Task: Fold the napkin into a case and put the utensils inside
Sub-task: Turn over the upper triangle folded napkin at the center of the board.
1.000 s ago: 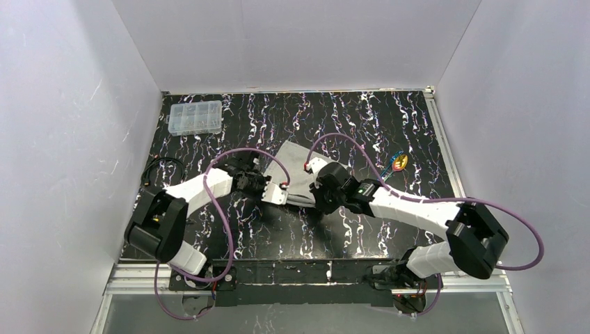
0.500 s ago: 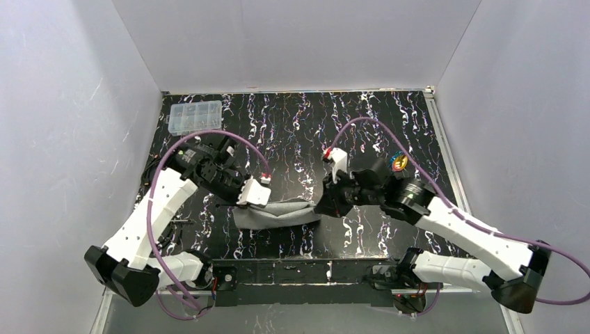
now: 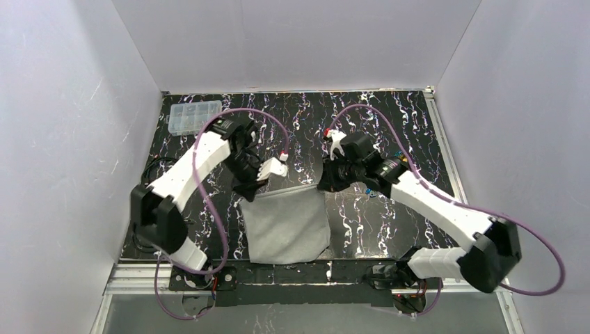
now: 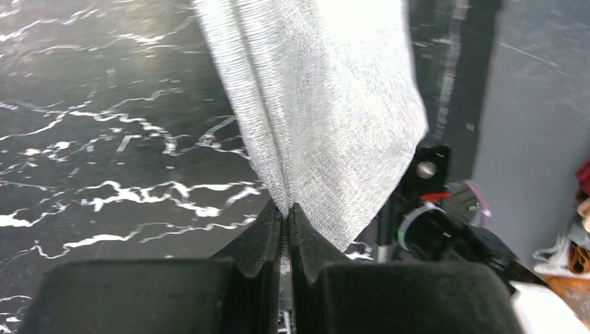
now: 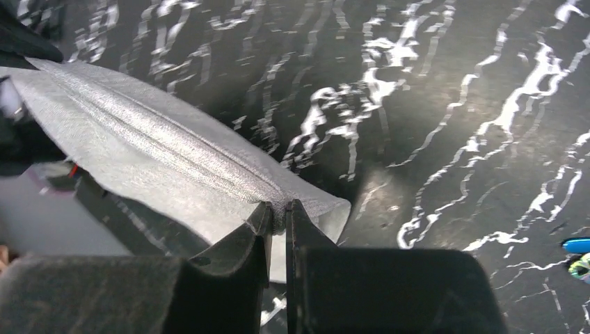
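The light-grey napkin [image 3: 286, 226] hangs spread as a sheet between my two grippers, its lower edge reaching the table's near rail. My left gripper [image 3: 248, 194] is shut on its top left corner, and the left wrist view shows the cloth [image 4: 327, 104] pinched at the fingertips of the left gripper [image 4: 285, 209]. My right gripper [image 3: 324, 186] is shut on the top right corner; its wrist view shows the napkin [image 5: 153, 153] clamped in the right gripper [image 5: 278, 207]. A blue utensil [image 5: 576, 245] and a gold-green one [image 5: 581, 266] lie on the table to the right; my right arm mostly hides them from above.
A clear plastic compartment box [image 3: 195, 117] sits at the back left of the black marbled table [image 3: 389, 118]. Purple cables loop above both arms. White walls close in the left, back and right sides. The metal rail [image 3: 278, 271] runs along the near edge.
Both grippers have come down and moved back from the near edge, still holding the cloth. The napkin has gone from a narrow strip, as seen from above, hanging from the raised grippers to a hanging, spread sheet.
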`<action>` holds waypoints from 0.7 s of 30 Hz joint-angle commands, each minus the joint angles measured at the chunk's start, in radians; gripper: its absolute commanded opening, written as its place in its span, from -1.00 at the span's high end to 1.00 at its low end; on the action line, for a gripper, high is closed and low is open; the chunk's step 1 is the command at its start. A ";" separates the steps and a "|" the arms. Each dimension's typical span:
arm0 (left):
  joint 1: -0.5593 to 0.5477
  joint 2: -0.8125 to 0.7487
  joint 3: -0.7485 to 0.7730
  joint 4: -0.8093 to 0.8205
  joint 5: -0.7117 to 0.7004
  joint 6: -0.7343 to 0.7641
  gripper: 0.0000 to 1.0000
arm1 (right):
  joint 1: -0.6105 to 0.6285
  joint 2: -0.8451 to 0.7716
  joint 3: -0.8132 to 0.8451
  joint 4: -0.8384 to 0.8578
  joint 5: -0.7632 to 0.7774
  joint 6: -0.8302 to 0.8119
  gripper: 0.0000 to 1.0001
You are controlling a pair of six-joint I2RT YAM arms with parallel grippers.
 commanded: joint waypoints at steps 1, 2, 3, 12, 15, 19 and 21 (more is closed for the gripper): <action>0.070 0.180 0.070 0.184 -0.123 -0.113 1.00 | -0.106 0.109 -0.014 0.149 0.037 -0.055 0.90; 0.084 0.230 0.104 0.214 -0.135 -0.131 1.00 | -0.116 0.146 -0.004 0.162 0.036 -0.065 0.89; 0.099 0.276 0.145 0.237 -0.150 -0.149 1.00 | -0.126 0.181 0.008 0.177 0.031 -0.071 0.87; 0.125 0.613 0.454 0.338 -0.248 -0.238 1.00 | -0.224 0.540 0.202 0.250 -0.009 -0.115 0.73; 0.127 0.670 0.489 0.371 -0.287 -0.262 1.00 | -0.255 0.611 0.250 0.261 0.004 -0.134 0.67; 0.137 0.702 0.509 0.439 -0.326 -0.326 1.00 | -0.293 0.699 0.321 0.283 -0.011 -0.135 0.48; 0.145 0.709 0.520 0.480 -0.339 -0.353 1.00 | -0.297 0.745 0.368 0.279 -0.009 -0.136 0.23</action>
